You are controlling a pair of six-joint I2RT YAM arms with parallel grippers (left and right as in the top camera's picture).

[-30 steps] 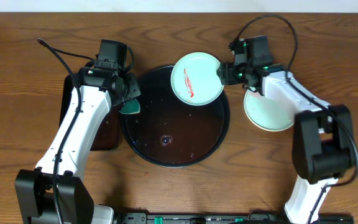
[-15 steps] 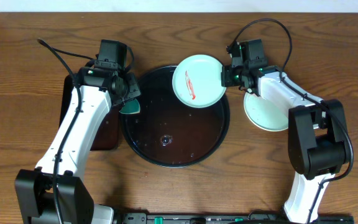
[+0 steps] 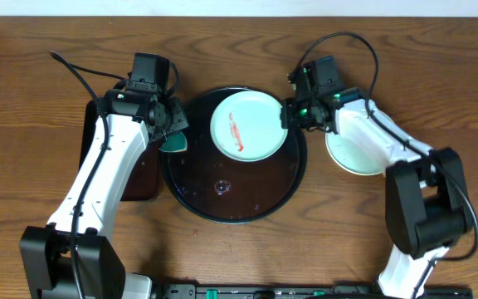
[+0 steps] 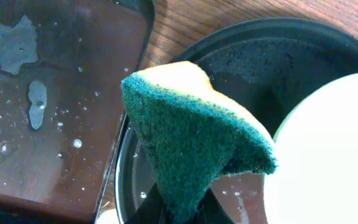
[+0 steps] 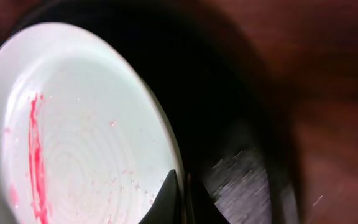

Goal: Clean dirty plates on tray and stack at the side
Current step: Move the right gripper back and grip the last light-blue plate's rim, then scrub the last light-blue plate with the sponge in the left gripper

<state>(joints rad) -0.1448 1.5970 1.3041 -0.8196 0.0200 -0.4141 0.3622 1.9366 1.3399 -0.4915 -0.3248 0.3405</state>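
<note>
A light aqua plate [image 3: 249, 125] streaked with red sauce lies over the upper part of the round black tray [image 3: 222, 203]. My right gripper [image 3: 290, 115] is shut on this plate's right rim; the right wrist view shows its fingers [image 5: 169, 199] pinching the rim of the plate [image 5: 73, 137]. Another aqua plate [image 3: 357, 154] rests on the wood to the right of the tray, partly under the right arm. My left gripper [image 3: 171, 133] is shut on a teal sponge [image 4: 191, 137] at the tray's left rim [image 4: 124, 180], close to the plate's white edge [image 4: 328, 155].
A rectangular dark tray [image 3: 139, 178] with water drops lies left of the round tray, partly beneath the left arm. Small droplets dot the round tray's floor. Bare wood tabletop [image 3: 31, 141] stretches around both trays.
The right gripper closed on the streaked plate's rim and drew the plate leftward and down, from overhanging the tray's upper right rim to inside it. The left arm kept still.
</note>
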